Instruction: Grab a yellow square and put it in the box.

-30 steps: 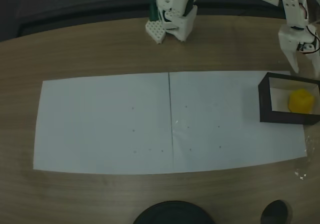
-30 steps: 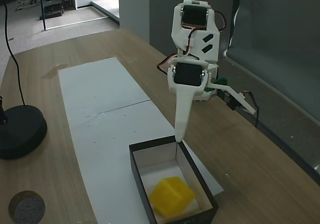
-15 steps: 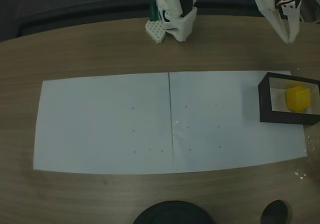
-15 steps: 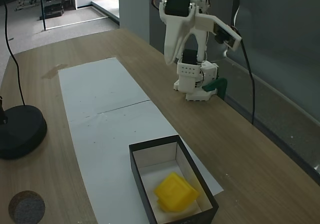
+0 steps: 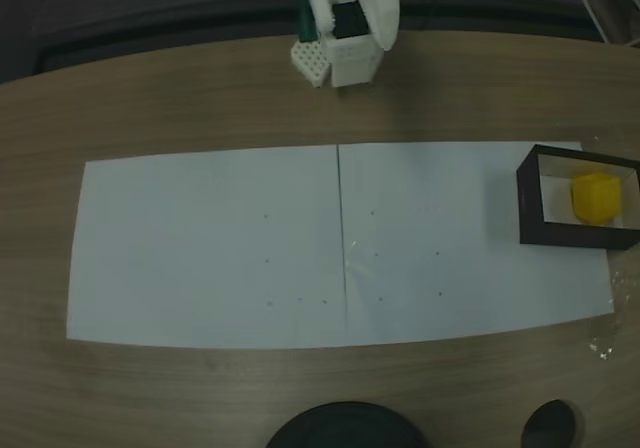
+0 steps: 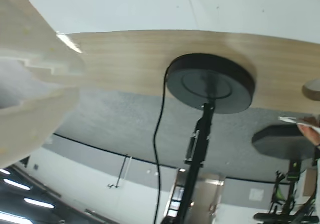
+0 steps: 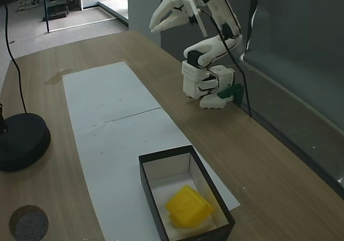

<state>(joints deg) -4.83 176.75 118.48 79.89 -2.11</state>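
The yellow square (image 5: 596, 197) lies inside the box (image 5: 530, 208) at the right end of the paper, and it rests tilted on the white floor of the box (image 7: 153, 195) as the yellow square (image 7: 187, 207). My gripper (image 7: 153, 29) is raised high above the arm's base (image 7: 207, 90), far from the box, pointing out over the table. Its jaws stand slightly open with nothing between them. In the wrist view two blurred white fingers sit at the left edge.
White paper sheets (image 5: 300, 248) cover the middle of the wooden table. A black round stand base (image 7: 21, 141) with a cable and a small dark disc (image 7: 28, 222) sit at the table's near edge. The wrist view shows the stand base (image 6: 210, 84) upside down.
The arm has pulled away from the box, swung back over its base and risen. The yellow square stays in the box, settling slightly.
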